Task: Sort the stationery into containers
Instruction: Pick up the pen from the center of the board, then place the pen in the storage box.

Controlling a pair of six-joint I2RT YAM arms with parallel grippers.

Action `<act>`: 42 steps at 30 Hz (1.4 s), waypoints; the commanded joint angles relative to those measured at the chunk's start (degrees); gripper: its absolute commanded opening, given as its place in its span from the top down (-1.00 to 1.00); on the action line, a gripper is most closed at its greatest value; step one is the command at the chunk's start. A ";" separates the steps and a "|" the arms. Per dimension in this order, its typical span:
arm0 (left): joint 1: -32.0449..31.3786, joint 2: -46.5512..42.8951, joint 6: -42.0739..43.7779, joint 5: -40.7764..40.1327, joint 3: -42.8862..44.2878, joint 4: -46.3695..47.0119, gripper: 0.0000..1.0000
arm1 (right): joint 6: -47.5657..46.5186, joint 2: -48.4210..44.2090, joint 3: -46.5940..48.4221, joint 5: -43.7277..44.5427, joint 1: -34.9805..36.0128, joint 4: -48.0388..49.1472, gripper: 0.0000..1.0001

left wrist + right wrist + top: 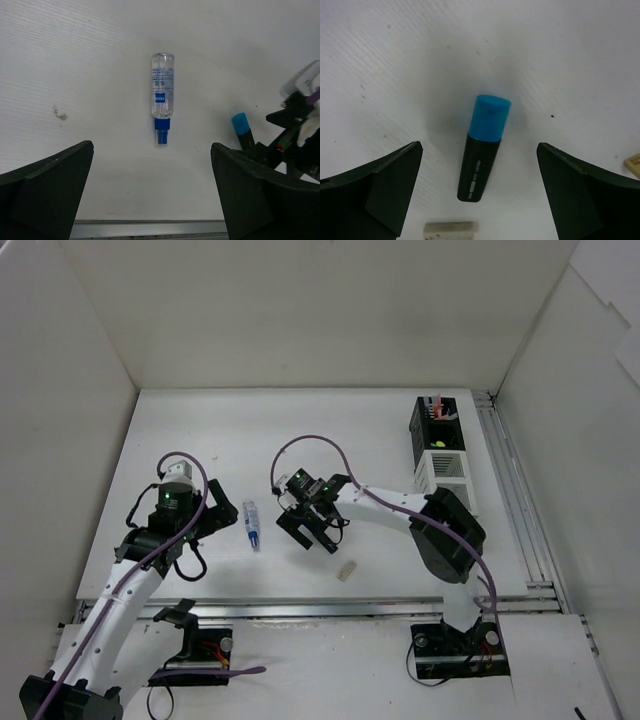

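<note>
We judge the sorting partly done. Far off at the right side of the desk [200, 430], the black box [432, 423] already has a red pen [438, 403] standing in it. Something yellow-green [437, 443] shows near where it joins the white box [443, 472], though we cannot tell which compartment holds it. Several pieces are still loose on the desk, well apart from both boxes. The blue highlighter [482, 150] lies flat right under the right gripper [480, 147], whose fingers stand wide apart on either side of it without touching it. A beige eraser [449, 229] sits just beside the highlighter's dark end, and another eraser [634, 165] peeks in at the edge of the right wrist view. The white-blue tube [162, 95] lies on its side ahead of the left gripper [152, 165], which also has its fingers spread and holds nothing. So, as far as we can see, the highlighter, the tube and the erasers remain to be boxed, and the highlighter looks like the piece in hand.
</note>
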 commanded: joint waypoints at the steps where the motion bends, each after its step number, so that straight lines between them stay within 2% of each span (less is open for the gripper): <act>1: 0.27 -1.30 -2.21 -0.75 0.81 -0.63 -0.99 | 6.16 0.69 3.30 4.30 1.24 3.37 -0.92; 3: 0.27 -1.83 -2.30 -0.93 0.55 -1.08 -0.99 | 7.57 1.66 1.90 5.64 1.33 4.42 -0.86; 6: 0.27 -2.53 -2.30 -1.10 0.28 -1.43 -0.99 | 9.41 2.02 -0.30 6.27 1.33 5.91 -0.56; 7: 0.27 -2.71 -2.38 -1.10 0.19 -1.52 -0.99 | 9.85 2.10 -1.61 5.74 1.42 6.53 -0.25; 9: 0.27 -2.62 -2.56 -3.30 0.19 -1.34 -0.99 | 10.38 2.45 -2.59 5.39 1.42 8.37 -0.04; 10: 0.27 -2.36 -2.47 -3.30 0.19 -1.25 -0.99 | 10.21 2.72 -2.85 4.69 1.42 8.38 0.17; 12: 0.27 -2.18 -2.82 -3.56 0.19 -1.25 -0.99 | 10.03 3.51 -2.68 3.81 1.51 8.56 0.30; 14: 0.27 -2.35 -3.26 -3.65 0.02 -1.08 -0.99 | 9.85 3.86 -2.77 3.19 1.33 8.56 0.33; 15: 0.27 -3.05 -3.35 -3.83 -0.16 -0.82 -0.99 | 9.86 3.69 -2.94 2.76 1.33 8.65 0.47; 17: 0.27 -3.50 -3.53 -4.61 -0.51 -0.72 -0.99 | 9.59 2.37 -3.20 2.75 1.33 8.65 0.62; 18: 0.27 -4.02 -3.79 -4.79 -0.60 -0.64 -0.99 | 9.33 1.41 -3.29 4.23 1.42 8.82 0.83; 21: 0.27 -4.46 -3.62 -5.32 -0.25 -0.73 -0.99 | 7.49 -4.56 -3.56 9.06 0.72 9.96 0.91; 24: 0.27 -3.94 -3.44 -5.58 -0.07 -0.11 -0.99 | 5.12 -12.73 -6.44 13.36 -4.27 14.96 0.96; 26: 0.27 -3.85 -3.35 -5.32 -0.16 0.94 -0.99 | 4.58 -19.76 -8.65 16.36 -6.83 22.05 1.00; 28: 0.27 -3.15 -2.74 -5.23 0.19 1.56 -0.99 | 0.11 -25.54 -10.93 17.60 -12.10 26.38 1.00; 31: 0.79 -1.92 -2.65 -5.76 1.15 1.74 -0.99 | -2.88 -30.92 -14.80 19.09 -19.04 38.15 1.00; 32: 0.79 -1.31 -2.65 -5.76 1.42 2.17 -0.99 | -3.32 -31.47 -15.42 19.97 -20.62 43.66 1.00; 37: 1.32 0.28 -2.30 -5.24 1.86 4.89 -0.99 | -3.95 -27.97 -15.16 21.47 -32.23 56.25 1.00; 42: 1.32 3.53 -1.95 -4.88 3.27 5.25 -0.99 | -1.76 -21.38 -12.79 21.65 -39.17 62.17 1.00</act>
